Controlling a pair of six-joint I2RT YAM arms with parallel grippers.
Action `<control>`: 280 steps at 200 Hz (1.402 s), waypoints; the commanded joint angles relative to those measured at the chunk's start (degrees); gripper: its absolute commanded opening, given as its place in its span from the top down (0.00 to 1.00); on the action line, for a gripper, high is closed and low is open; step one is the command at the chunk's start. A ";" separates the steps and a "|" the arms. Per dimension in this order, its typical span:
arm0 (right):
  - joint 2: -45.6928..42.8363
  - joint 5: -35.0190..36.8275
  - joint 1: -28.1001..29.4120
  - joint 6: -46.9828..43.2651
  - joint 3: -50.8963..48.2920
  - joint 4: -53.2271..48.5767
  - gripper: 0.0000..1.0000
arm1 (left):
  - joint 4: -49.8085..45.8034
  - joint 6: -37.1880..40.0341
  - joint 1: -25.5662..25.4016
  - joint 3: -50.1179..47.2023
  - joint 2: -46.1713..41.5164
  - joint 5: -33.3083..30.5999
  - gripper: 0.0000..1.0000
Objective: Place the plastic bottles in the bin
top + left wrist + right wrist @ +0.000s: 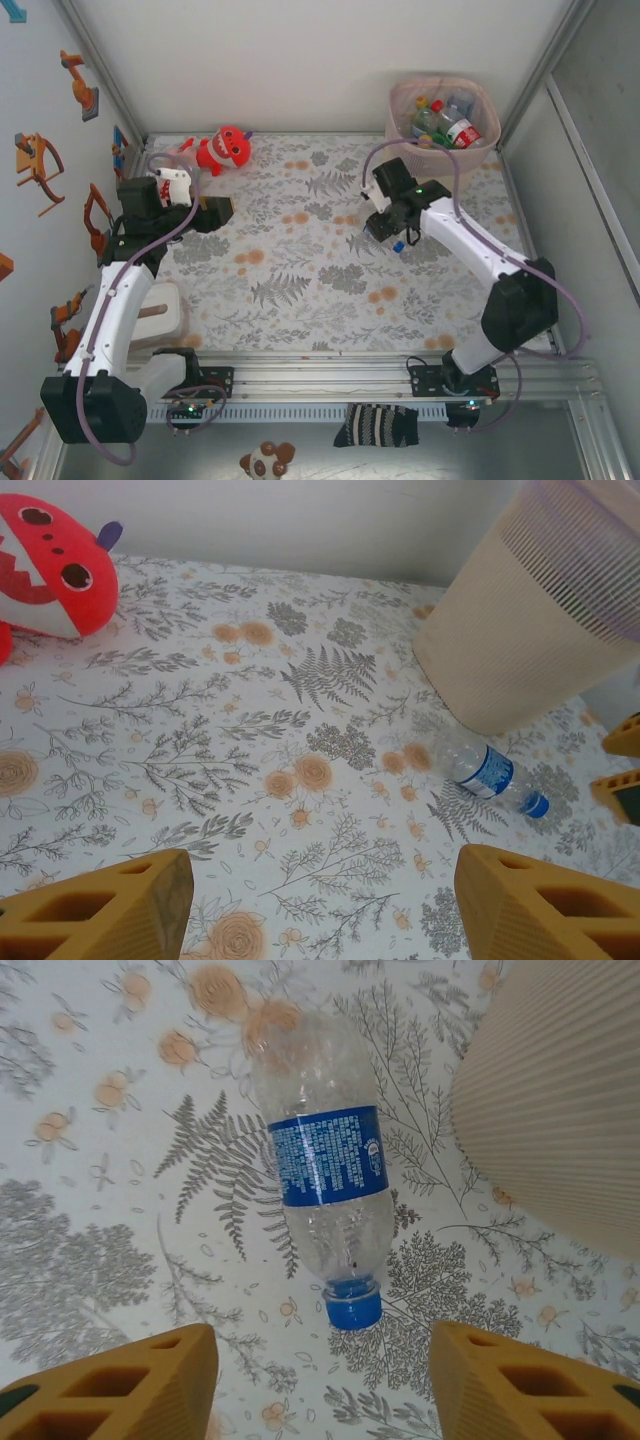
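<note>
From above, we see the right gripper (386, 232) near the bin (398, 128). At the left wrist, our left gripper (320, 905) gapes empty, a clear bottle (487, 770) lying well ahead. At the right wrist, jaws stand apart, the bottle just ahead, ungripped.
</note>
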 commanded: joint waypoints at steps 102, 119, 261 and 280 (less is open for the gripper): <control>27.16 14.65 2.98 -6.48 14.70 -1.53 0.22 | 0.89 -0.42 -0.09 -0.47 -1.34 0.99 0.31; 28.13 11.82 2.88 -6.43 14.32 -1.64 0.23 | 0.77 -0.33 -0.08 -0.55 -1.45 0.90 0.31; 21.69 -5.01 2.67 3.66 11.69 -5.00 0.49 | 0.77 -0.25 -0.11 -0.57 -1.48 0.66 0.31; 18.86 -7.26 2.60 5.02 12.33 -5.80 0.49 | 0.90 -0.33 -0.09 -0.54 -1.43 0.81 0.31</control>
